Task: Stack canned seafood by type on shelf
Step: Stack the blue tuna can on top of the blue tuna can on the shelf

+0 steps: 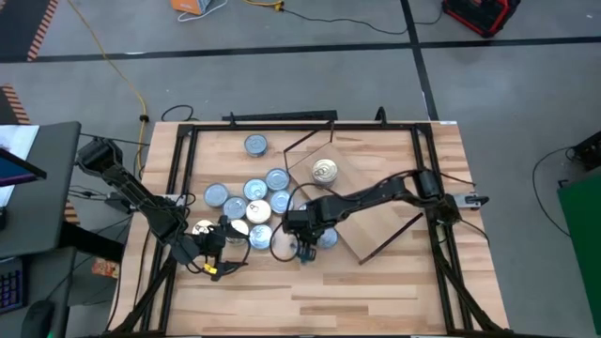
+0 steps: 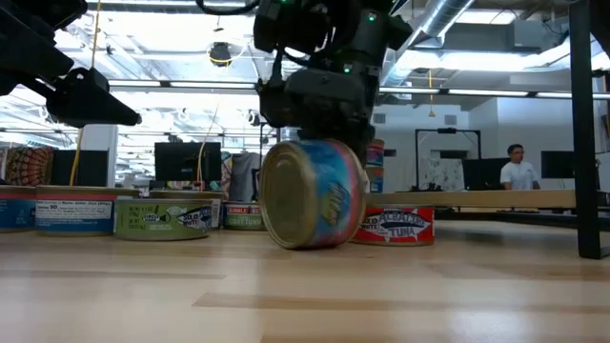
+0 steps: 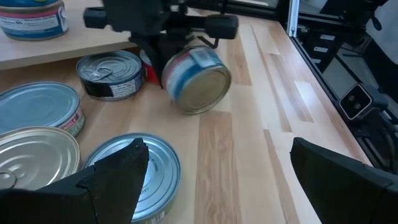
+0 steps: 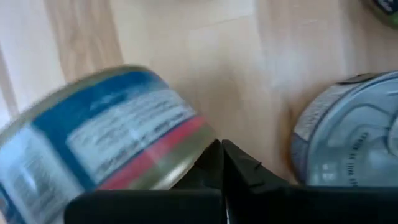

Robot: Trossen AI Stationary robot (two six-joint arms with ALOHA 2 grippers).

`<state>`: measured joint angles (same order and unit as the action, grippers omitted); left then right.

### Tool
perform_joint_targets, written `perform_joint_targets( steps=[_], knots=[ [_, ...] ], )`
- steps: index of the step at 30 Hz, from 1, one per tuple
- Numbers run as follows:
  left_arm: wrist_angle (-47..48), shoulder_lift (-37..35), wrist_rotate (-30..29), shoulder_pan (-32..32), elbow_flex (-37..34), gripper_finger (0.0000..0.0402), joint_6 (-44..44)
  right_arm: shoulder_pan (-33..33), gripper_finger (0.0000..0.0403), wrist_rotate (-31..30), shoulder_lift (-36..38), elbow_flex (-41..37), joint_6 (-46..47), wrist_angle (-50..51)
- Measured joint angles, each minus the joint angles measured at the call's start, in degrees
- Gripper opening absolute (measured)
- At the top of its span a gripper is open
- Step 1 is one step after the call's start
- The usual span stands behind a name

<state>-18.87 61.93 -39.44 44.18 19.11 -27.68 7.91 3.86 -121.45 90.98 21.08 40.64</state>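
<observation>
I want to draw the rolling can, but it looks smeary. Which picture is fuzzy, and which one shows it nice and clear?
In the right wrist view the tipped blue can is smeared with blur, right behind the shut right gripper. The low view shows it sharp, on its edge, though the bright ceiling lights behind leave the arm above it dark.

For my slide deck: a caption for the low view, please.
Right gripper shut above a blue-labelled tin tipped on its edge, not gripping it.

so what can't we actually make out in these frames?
- Right gripper shut beside the tipped blue-and-red labelled round tin: right wrist view blurs the label; contact unclear.
- Same tin, high view: hidden under the arm.
- Light-wood shelf, low view: only its edge shows.
- Left gripper open, waiting.
</observation>
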Motion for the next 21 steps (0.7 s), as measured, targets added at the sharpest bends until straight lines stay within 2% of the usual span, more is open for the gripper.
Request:
perform_joint_targets(
  steps=[5, 10, 13, 17, 21],
  knots=[
    [0.0, 0.0, 0.0, 0.0, 0.0, 0.0377, 0.1, -1.4, 0.003, -1.0, 1.0, 2.4, 0.1, 3.4],
    [0.0, 0.0, 2.2, 0.0, 0.0, 0.0377, 0.9, -0.9, 0.0046, -7.3, 1.2, 9.9, -0.7, 13.8],
    [-0.7, 0.3, 4.1, 0.0, 0.0, 0.0377, 1.1, 0.4, 0.0047, -8.8, 1.3, 13.7, -1.9, 18.0],
    [-6.5, 4.2, 4.9, 0.0, 0.0, 0.0377, 4.5, 3.4, 0.0059, -8.8, 1.3, 17.8, -2.5, 22.1],
    [-13.0, 8.6, 5.3, 0.0, 0.0, 0.0377, 8.6, 6.9, 0.0095, -8.4, 1.3, 19.1, -1.6, 22.5]
  ],
)
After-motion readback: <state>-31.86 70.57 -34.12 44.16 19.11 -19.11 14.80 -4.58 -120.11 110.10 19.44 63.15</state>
